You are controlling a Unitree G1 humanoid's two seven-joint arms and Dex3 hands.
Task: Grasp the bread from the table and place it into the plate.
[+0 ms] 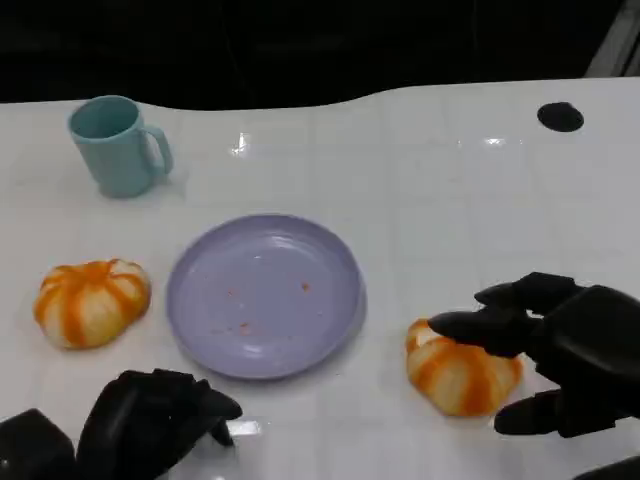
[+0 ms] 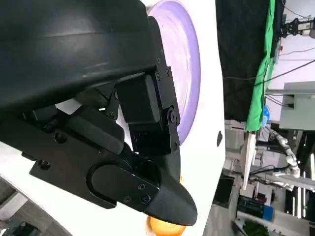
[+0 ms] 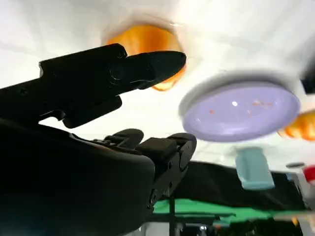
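Approach step. Right hand (image 1: 560, 360) spread open around bread (image 1: 460, 375), not yet gripping; bread lay on table (image 1: 420, 180) just right of plate (image 1: 265, 295). Left hand (image 1: 150, 420) curled, empty, near plate. Next: close fingers, lift, carry left over plate.

An orange-striped bread roll (image 1: 460, 376) lies on the white surface just right of the lavender plate (image 1: 264, 294), and a rounder one (image 1: 91, 301) lies just left of it.
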